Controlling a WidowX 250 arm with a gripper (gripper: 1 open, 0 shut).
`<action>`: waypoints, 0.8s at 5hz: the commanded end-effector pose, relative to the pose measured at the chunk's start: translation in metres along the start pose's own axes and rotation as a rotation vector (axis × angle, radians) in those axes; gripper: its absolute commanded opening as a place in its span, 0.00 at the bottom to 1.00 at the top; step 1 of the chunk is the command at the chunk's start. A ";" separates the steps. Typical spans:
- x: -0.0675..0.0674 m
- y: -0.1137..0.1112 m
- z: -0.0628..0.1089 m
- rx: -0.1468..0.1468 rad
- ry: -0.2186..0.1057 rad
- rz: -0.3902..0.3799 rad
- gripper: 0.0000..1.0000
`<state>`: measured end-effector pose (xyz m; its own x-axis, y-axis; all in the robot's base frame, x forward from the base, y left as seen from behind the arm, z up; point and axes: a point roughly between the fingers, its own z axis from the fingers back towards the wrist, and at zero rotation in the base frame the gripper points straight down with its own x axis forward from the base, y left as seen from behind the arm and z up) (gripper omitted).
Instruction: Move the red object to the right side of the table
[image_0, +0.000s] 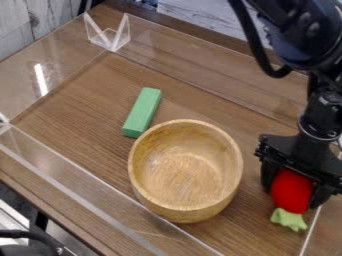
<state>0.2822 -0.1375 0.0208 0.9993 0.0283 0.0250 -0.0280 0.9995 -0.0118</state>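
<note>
At four o'clock on the brown wood-grain tabletop (67, 123), near the right-hand edge, lies the small rounded red toy fruit (291, 191) with its green leafy stem end (287, 219) pointing toward six o'clock. Position of fruit: to the right of the round light wooden bowl (186, 171), apart from it.

End effector: black robot gripper (290, 177), entering from one o'clock. Jaws stand wide, released, with dark fingers on either side of the fruit and partly covering its upper portion. Contact between fingers and fruit cannot be determined from this view.

Bowl: upright, just below centre toward six o'clock, interior visible, nothing in it. Green rectangular block (142, 113): toward ten o'clock from the bowl, apart from it, lying at a slant with its upper end leaning right. Clear angular plastic piece (110, 36): at eleven o'clock, near the far edge. Low clear acrylic wall (100, 205): along the table's near left side.
</note>
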 end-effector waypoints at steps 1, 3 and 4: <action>0.007 -0.004 0.019 -0.029 -0.066 -0.002 1.00; 0.003 -0.010 0.015 -0.032 -0.076 -0.012 1.00; 0.002 -0.013 0.016 -0.032 -0.086 -0.020 0.00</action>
<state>0.2793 -0.1460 0.0181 0.9983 0.0168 0.0556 -0.0159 0.9997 -0.0167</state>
